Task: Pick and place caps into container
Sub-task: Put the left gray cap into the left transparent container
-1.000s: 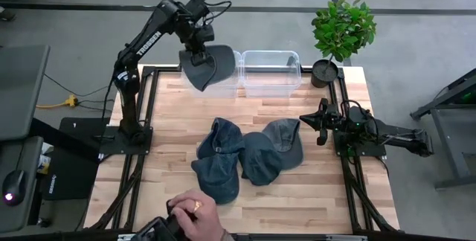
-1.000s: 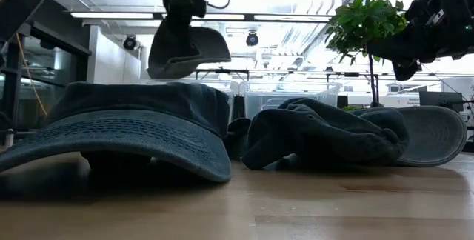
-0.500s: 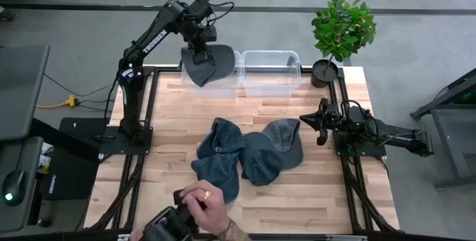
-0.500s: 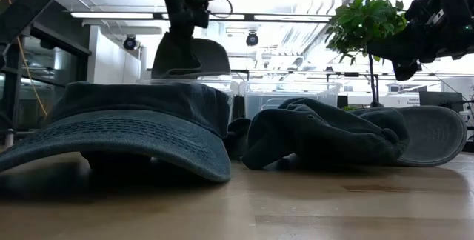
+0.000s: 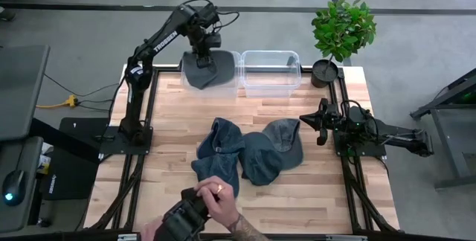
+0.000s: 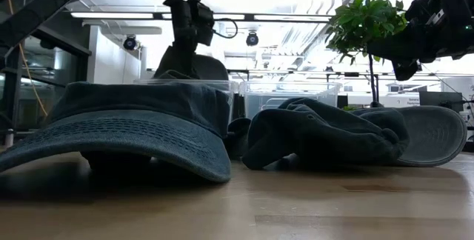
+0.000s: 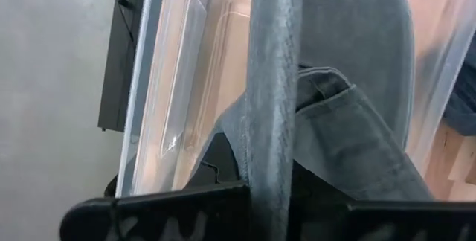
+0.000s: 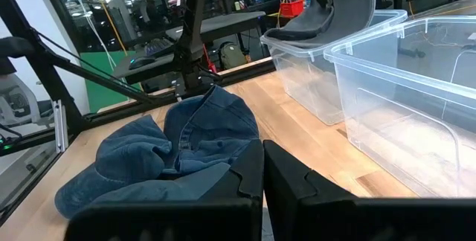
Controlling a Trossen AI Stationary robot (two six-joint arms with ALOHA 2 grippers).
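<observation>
My left gripper (image 5: 204,50) is shut on a faded grey-blue cap (image 5: 209,70) over the left of two clear containers (image 5: 230,85) at the table's far edge. It also shows in the low view (image 6: 194,32), where the cap (image 6: 189,66) hangs below it. The other caps lie in a heap (image 5: 249,155) at the table's middle, the nearest resting on its brim (image 6: 126,140). My right gripper (image 5: 321,122) is shut and empty at the table's right side, with its fingers (image 8: 245,178) toward the heap. My left gripper pinches an edge of the cap's cloth (image 7: 271,122) between its two fingers, which point down from above. The cap hangs below the fingers. Its lower part (image 8: 297,29) is at the left container's rim and partly inside it.
The second clear container (image 5: 270,72) stands right of the first. A potted plant (image 5: 342,29) stands at the far right corner. A person's hand with a dark device (image 5: 204,204) is at the table's near edge. Bare wood lies between the heap and the containers.
My left gripper has moved down with the cap, which now hangs lower over the left container, its lower part behind the rim. The person's hand at the near edge has shifted toward the table's right.
</observation>
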